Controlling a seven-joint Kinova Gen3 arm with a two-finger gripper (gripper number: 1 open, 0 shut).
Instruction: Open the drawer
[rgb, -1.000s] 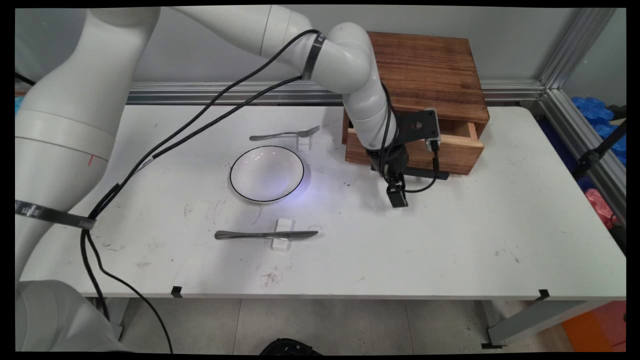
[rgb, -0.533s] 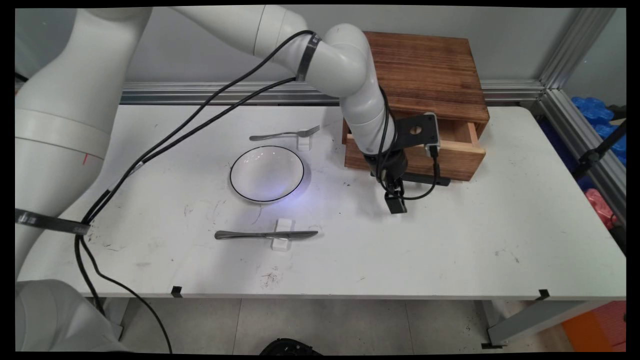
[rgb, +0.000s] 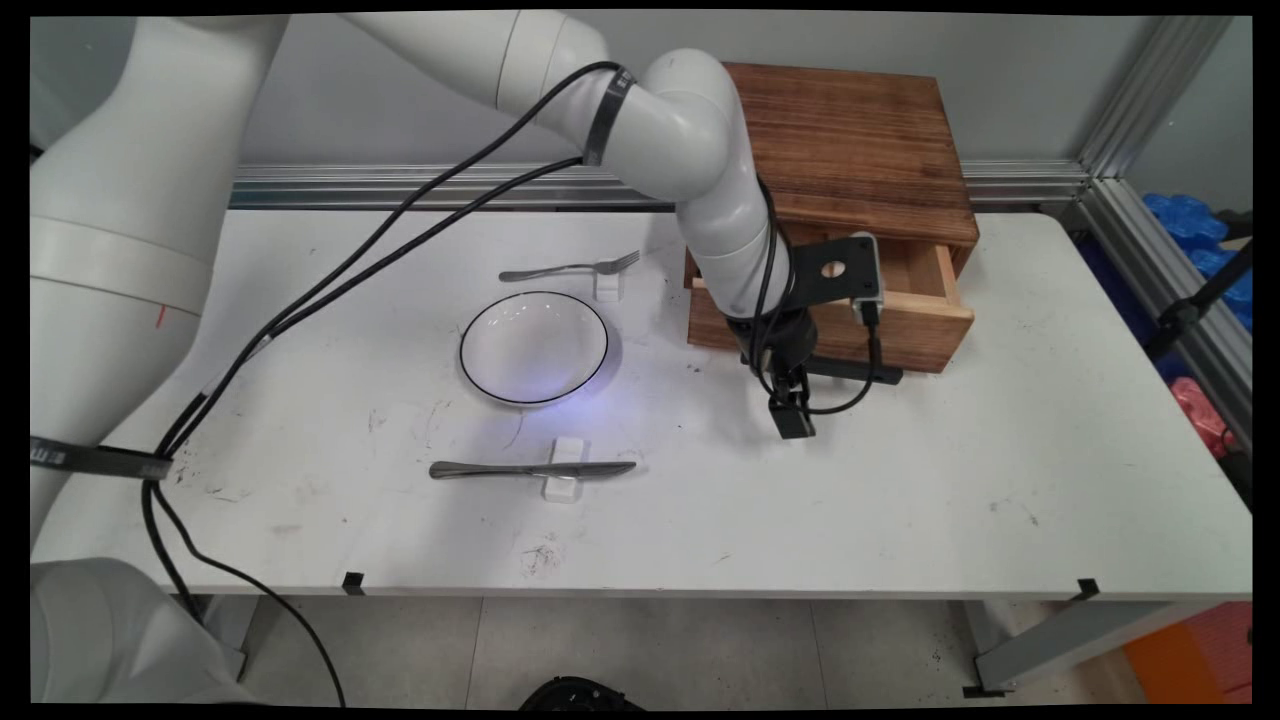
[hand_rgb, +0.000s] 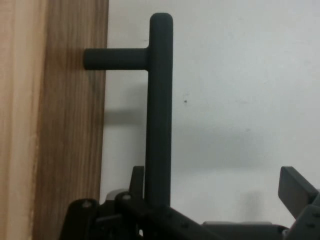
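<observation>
A brown wooden box (rgb: 860, 140) stands at the table's back, its drawer (rgb: 920, 325) pulled partly out toward the near side. A black bar handle (rgb: 880, 374) runs along the drawer's front. My gripper (rgb: 792, 415) points down at the handle's left end and is open. In the hand view the handle bar (hand_rgb: 159, 115) passes between the fingers, close against the left finger (hand_rgb: 137, 176), while the right finger (hand_rgb: 296, 186) stands far off. The drawer's wooden front (hand_rgb: 55, 125) fills the left of that view.
A white bowl with a dark rim (rgb: 533, 347) sits left of the box. Behind it a fork (rgb: 570, 268) lies on a small white block, and in front of it a knife (rgb: 530, 469) lies on another. Black cables hang from the arm.
The gripper has moved toward the table's near side, and the drawer has slid farther out of the box with it.
</observation>
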